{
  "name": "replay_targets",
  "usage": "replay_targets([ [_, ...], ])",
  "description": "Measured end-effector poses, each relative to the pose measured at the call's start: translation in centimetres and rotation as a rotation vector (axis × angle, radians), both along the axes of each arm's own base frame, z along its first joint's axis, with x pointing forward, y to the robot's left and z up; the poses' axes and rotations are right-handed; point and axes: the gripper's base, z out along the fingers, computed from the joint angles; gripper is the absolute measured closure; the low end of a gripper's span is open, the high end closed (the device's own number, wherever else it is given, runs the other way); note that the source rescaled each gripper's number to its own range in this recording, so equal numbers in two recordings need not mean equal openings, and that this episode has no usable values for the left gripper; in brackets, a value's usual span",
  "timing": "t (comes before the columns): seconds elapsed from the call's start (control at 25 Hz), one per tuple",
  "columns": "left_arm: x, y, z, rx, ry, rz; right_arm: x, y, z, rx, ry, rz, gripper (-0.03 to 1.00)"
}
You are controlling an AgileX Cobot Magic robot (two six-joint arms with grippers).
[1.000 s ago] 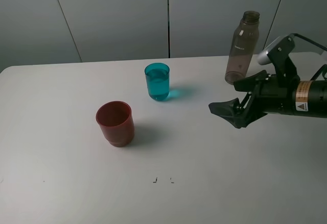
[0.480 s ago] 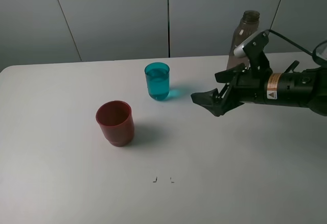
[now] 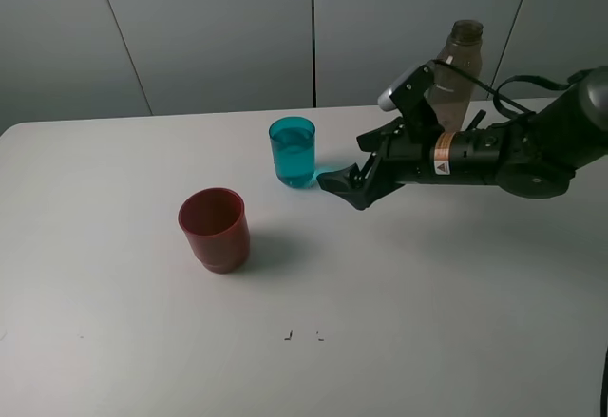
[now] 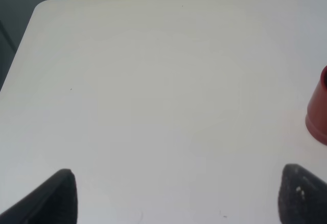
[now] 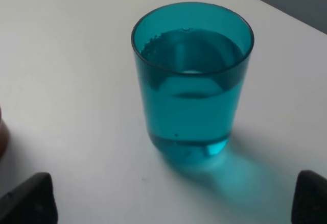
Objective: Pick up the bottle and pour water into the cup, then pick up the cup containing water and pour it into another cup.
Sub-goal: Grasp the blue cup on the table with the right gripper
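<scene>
Right gripper [image 3: 339, 160] is held empty, jaws spread wide, just beside the water-filled teal cup [image 3: 293, 151]; the smoky bottle [image 3: 462, 54] is seen behind.

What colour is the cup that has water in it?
The cup is see-through teal blue, clearest in the right wrist view.

On the table [image 3: 114, 341], cup [image 3: 292, 151] behind-right of another cup [image 3: 215, 229], bottle [image 3: 463, 51] farther right
</scene>
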Motion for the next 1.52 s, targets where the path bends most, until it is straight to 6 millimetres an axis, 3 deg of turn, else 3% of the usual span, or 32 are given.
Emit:
replay_targets([
  [0.6,0.0,0.0,0.0,0.0,0.0,0.0,2.3,3.1,-1.7,-0.031,-0.055,0.016,-0.03],
  [1.52,0.0,0.0,0.0,0.0,0.0,0.0,4.9,4.9,-3.4,-0.012,-0.074,-0.007,-0.03],
])
